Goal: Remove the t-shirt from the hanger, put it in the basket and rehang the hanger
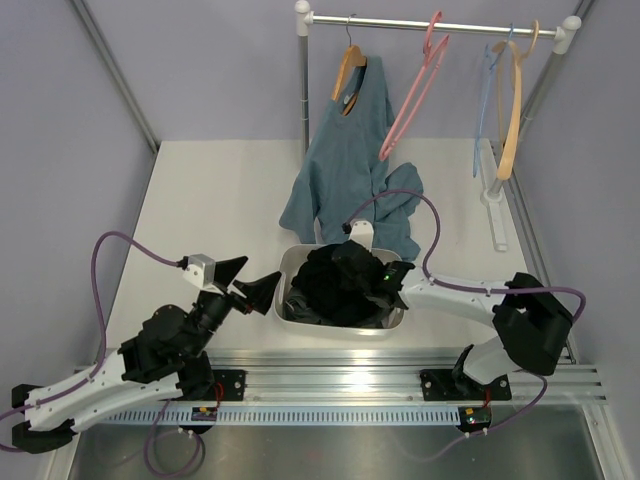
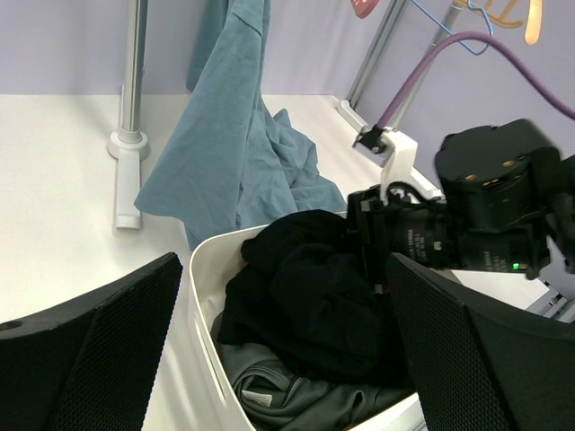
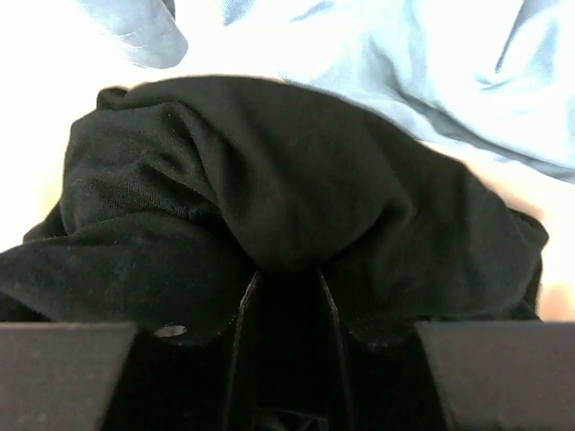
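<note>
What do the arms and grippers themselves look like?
The left arm and right arm have white links with bulky black joint housings, each trailing a looping purple cable. The left gripper and right gripper are black; the left's fingers are broad wedges with a dimpled texture. A small green light glows near the right wrist's white bracket.

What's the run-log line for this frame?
t-shirt: off hanger, in bin | hanger: bare on rail | right gripper: shut on t-shirt | left gripper: open, beside bin
</note>
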### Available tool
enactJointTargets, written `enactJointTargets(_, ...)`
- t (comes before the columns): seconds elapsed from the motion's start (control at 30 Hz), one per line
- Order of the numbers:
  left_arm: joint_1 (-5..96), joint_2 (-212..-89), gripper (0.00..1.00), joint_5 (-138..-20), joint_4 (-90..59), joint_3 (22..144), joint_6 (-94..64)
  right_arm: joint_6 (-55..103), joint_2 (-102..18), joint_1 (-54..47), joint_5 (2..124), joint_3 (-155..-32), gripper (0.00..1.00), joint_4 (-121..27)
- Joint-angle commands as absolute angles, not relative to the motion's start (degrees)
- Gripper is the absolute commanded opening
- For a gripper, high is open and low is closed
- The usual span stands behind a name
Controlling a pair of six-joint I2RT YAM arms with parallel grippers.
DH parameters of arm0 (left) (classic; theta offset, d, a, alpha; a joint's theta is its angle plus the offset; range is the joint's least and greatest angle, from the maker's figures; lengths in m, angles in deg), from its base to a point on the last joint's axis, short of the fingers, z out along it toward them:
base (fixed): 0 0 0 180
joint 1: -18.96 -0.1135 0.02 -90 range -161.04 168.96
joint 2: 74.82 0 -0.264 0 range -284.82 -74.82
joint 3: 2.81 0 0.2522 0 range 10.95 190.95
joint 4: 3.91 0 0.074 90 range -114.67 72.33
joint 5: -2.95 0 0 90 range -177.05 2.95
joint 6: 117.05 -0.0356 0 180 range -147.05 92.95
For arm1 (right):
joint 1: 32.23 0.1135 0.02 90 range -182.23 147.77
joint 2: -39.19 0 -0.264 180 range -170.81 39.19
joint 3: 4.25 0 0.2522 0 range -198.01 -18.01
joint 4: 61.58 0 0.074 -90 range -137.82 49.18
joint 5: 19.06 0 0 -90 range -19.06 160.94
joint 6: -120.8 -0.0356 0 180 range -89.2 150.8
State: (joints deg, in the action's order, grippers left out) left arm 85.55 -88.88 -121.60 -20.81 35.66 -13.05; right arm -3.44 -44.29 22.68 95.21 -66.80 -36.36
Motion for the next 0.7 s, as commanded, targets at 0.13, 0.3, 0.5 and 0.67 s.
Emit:
enactJointTargets(0.13, 85.67, -89.67, 0.99, -123.88, -18.55, 35.29, -12.46, -5.59, -51.52, 23.75, 93.08, -67.57, 0.35, -33.15)
enactJointTargets(0.3, 85.76, -90.2, 0.99, -123.7, -18.46, 35.47, -12.54, -5.06, -46.52, 23.75, 94.93, -71.96, 0.36, -27.28)
enactJointTargets(0.5, 85.76, -89.94, 0.99, -123.79, -18.55, 35.38, -12.54, -2.69, -41.24, 23.84, 96.43, -80.04, 0.46, -16.56)
enactJointTargets(0.67, 85.67, -89.93, 0.99, -123.09, -18.55, 35.47, -12.46, -1.46, -35.09, 23.75, 97.31, -84.53, 0.64, -11.18)
